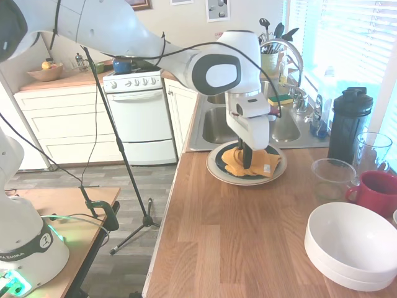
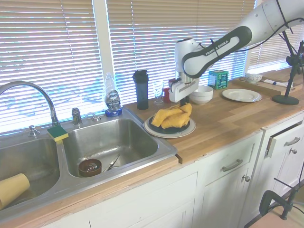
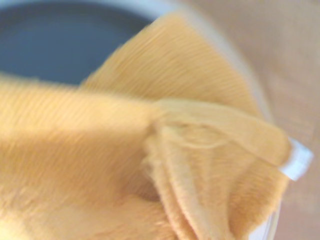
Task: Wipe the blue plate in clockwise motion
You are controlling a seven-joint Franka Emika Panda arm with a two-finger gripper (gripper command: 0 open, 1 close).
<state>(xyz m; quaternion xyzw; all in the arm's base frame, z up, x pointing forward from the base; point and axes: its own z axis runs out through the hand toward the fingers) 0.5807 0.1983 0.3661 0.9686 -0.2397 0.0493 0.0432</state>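
The claw (image 1: 247,162) is down on the blue plate (image 1: 234,171), right in the thick of it. That plate sits nested on a wider cream plate (image 1: 214,169) on the wooden counter (image 1: 248,236), just beside the sink (image 2: 107,142), on the sink's side away from the faucet (image 2: 28,92).

A yellow cloth (image 1: 251,160) lies bunched over most of the blue plate, and the dark fingers (image 1: 246,155) plunge straight into the heap. They look pinched together on a fold of it, so I read this as the claw closed on the cloth, pressing it onto the plate.

In the wrist view, it's nearly all blurred yellow cloth (image 3: 165,155), with a slice of blue plate (image 3: 60,45) showing beyond it and a small white tag (image 3: 298,160) at the cloth's corner.

Here's what matters for the sweep: the plate lies directly beneath the claw, with the fingers off its centre, slightly away from the sink. A clockwise circle, I'd judge, has to swing outward from there and stay inside the rim. The cloth's loose flap trails off the side toward the window, over the cream plate.
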